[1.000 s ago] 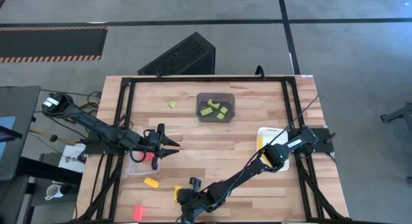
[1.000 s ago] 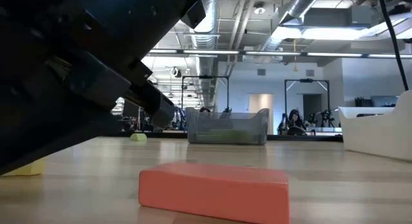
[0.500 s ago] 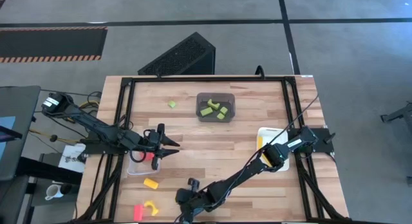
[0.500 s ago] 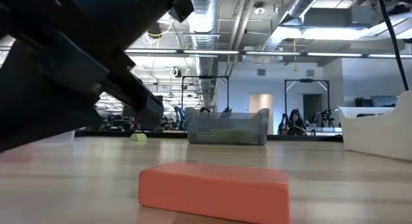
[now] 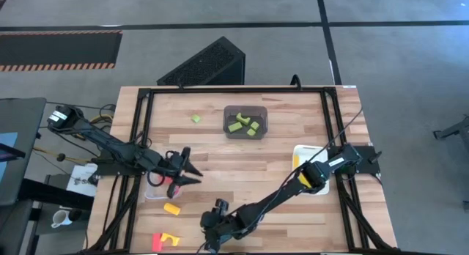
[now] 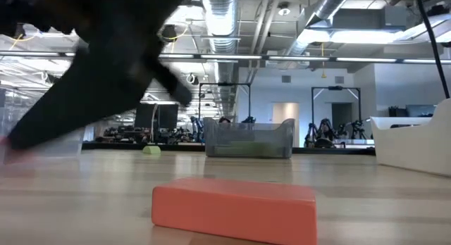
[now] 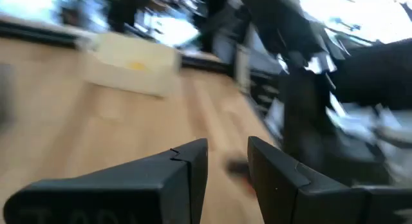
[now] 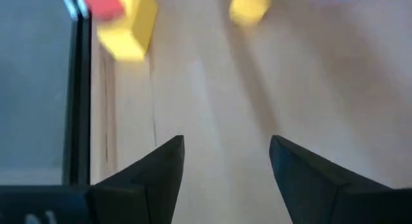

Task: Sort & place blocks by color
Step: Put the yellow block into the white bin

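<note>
My right gripper (image 5: pixel 208 240) hovers open near the table's front edge, with nothing between its fingers (image 8: pixel 225 166). Left of it a yellow arch block (image 5: pixel 171 240) lies against a red block (image 5: pixel 157 242); both show ahead of the fingers in the right wrist view, the arch (image 8: pixel 129 28) in front. A yellow block (image 5: pixel 171 208) lies farther in. My left gripper (image 5: pixel 189 169) hangs open above the right end of a clear bin (image 5: pixel 152 192) that holds a red block (image 5: pixel 174 187). One green block (image 5: pixel 195 119) lies loose at the far left.
A dark grey bin (image 5: pixel 228 113) with several green blocks stands at the far middle. A white bin (image 5: pixel 306 149) with yellow inside stands at the right. A red bar (image 6: pixel 232 206) lies close in front in the low view. Bare wood lies in the middle.
The yellow arch has slid from beside my right gripper toward the table's left near corner and now rests against the red block. My right gripper has risen off the table. My left gripper has turned at the wrist and moved slightly toward the table's front.
</note>
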